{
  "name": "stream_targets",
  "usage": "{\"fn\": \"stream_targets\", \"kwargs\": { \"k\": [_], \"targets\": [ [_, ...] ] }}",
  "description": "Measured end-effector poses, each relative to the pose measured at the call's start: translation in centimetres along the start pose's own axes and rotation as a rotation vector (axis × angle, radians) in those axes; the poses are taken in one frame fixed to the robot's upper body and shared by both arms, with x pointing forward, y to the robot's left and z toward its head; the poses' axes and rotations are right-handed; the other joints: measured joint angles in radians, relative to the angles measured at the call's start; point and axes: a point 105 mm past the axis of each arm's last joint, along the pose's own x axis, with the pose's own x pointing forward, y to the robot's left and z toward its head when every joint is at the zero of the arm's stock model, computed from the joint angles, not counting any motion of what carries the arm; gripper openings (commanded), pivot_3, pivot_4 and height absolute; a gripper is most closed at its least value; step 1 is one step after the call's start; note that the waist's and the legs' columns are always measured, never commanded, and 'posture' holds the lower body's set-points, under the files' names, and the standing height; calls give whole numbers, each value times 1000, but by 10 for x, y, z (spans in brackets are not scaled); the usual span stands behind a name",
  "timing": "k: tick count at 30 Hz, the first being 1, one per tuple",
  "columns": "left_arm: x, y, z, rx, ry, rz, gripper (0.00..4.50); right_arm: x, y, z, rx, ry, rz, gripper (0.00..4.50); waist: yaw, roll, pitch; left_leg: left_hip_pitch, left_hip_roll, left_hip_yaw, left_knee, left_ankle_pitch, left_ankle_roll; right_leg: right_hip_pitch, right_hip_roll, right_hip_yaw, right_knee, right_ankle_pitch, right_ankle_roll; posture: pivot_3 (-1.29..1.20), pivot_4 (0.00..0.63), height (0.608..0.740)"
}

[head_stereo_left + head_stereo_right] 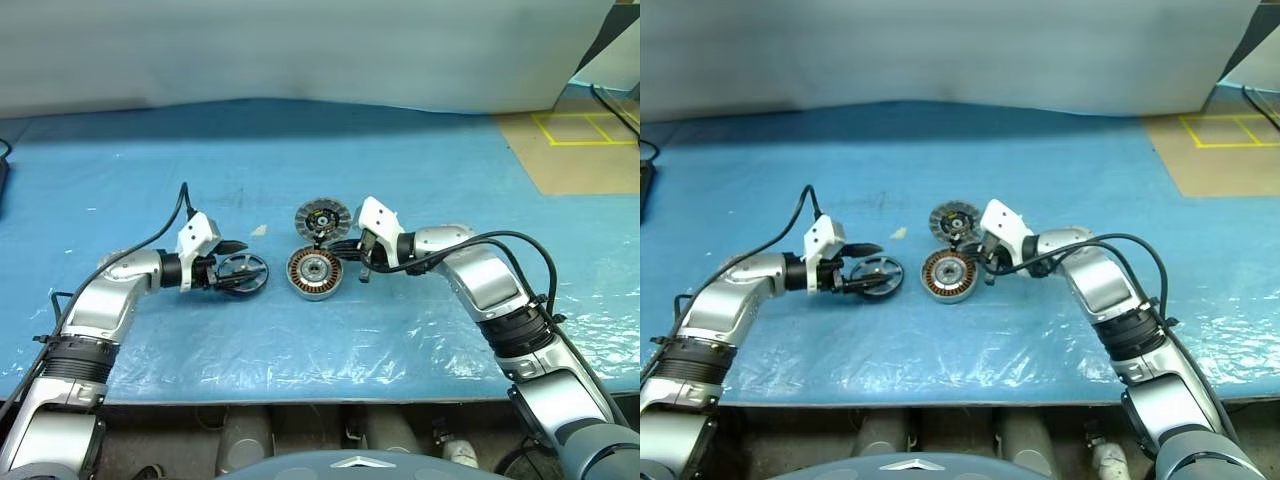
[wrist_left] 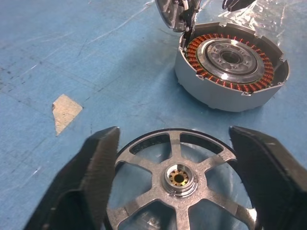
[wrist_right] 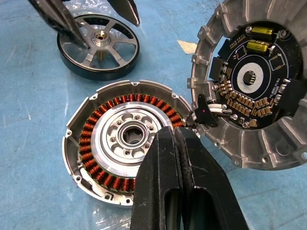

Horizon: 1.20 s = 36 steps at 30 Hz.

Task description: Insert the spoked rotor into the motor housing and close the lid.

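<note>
Your left end effector (image 1: 233, 272) straddles the spoked rotor (image 1: 243, 273), not yet gripping; the right end effector (image 3: 176, 143) is clenched empty. Off-centre closing could tip the rotor, lying at nine o'clock from the motor housing (image 1: 315, 272).

In the left wrist view, the near part of the spoked rotor (image 2: 175, 179) is cut off by the frame edge, and its sides are hidden behind the left tool's fingers (image 2: 93, 167). In the right wrist view, the motor housing's (image 3: 125, 143) near rim is partly covered by the shut right tool (image 3: 180, 143). The lid (image 3: 249, 81) is cropped at the edge.

Left pincer (image 1: 238, 272) around spoked rotor (image 1: 243, 273)
</note>
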Motion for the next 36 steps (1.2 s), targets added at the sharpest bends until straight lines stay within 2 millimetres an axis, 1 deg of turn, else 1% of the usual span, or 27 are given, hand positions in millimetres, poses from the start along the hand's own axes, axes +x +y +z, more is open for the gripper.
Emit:
{"fn": "stream_targets", "kwargs": {
  "k": [4,9,11,13,14,15,16,17,21,23,28,32,34,36],
  "targets": [
    [-6,0,-3,68,60,-26,2670,2,0,7,-48,-45,-2,0,0,0,0,0,0,0,0,0,0,0,0,0,0,0,0,0,150,740],
    [-10,3,10,166,93,-73,2670,-1,6,23,-75,-169,44,0,4,0,0,0,0,0,0,0,0,0,0,0,0,0,0,0,150,740],
    [-11,5,10,191,114,-89,2670,-1,9,21,-88,-191,51,0,4,0,0,0,0,0,0,1,1,0,0,0,0,0,0,0,150,740],
    [-10,7,6,199,152,-108,2670,-1,11,17,-85,-195,52,0,3,0,0,0,0,0,0,2,3,0,0,0,0,0,0,0,150,740],
    [-10,8,2,205,177,-125,2410,0,11,16,-85,-193,52,0,2,0,0,0,0,0,0,2,3,0,0,0,0,0,0,0,150,740],
    [-9,8,0,208,189,-139,2340,0,12,14,-84,-192,51,0,1,0,0,0,0,0,0,2,3,0,0,0,0,0,0,0,150,740],
    [-9,9,0,218,203,-151,2113,1,12,14,-82,-192,51,0,1,0,0,0,0,0,0,2,3,0,0,0,0,0,0,0,150,740],
    [-8,10,0,226,209,-163,1833,2,13,14,-80,-194,52,0,0,0,0,0,0,0,0,2,3,0,0,0,0,0,0,0,150,740],
    [-7,16,12,273,219,-199,462,6,15,14,-74,-202,51,0,1,0,0,0,0,0,0,2,3,0,0,0,0,0,0,0,150,740],
    [-6,18,15,315,244,-233,462,7,15,15,-74,-206,42,0,3,0,0,0,0,0,0,2,3,0,0,0,0,0,0,0,150,740],
    [-10,26,31,398,281,-285,462,10,14,15,-77,-207,25,0,2,0,0,-1,0,0,0,1,1,0,0,0,-1,0,0,0,150,740],
    [-22,28,34,410,331,-329,462,12,13,14,-73,-204,10,0,0,0,0,-1,0,0,-1,0,-1,0,0,0,-1,0,0,0,150,740],
    [-31,30,35,429,379,-338,462,12,12,14,-72,-203,1,0,1,0,0,0,0,0,-2,0,-1,-1,0,0,-1,0,0,0,150,740],
    [-38,35,44,460,409,-335,837,12,12,12,-70,-200,-3,0,5,0,0,0,0,0,-2,0,-1,-1,0,0,-2,0,0,0,150,740]
  ]
}}
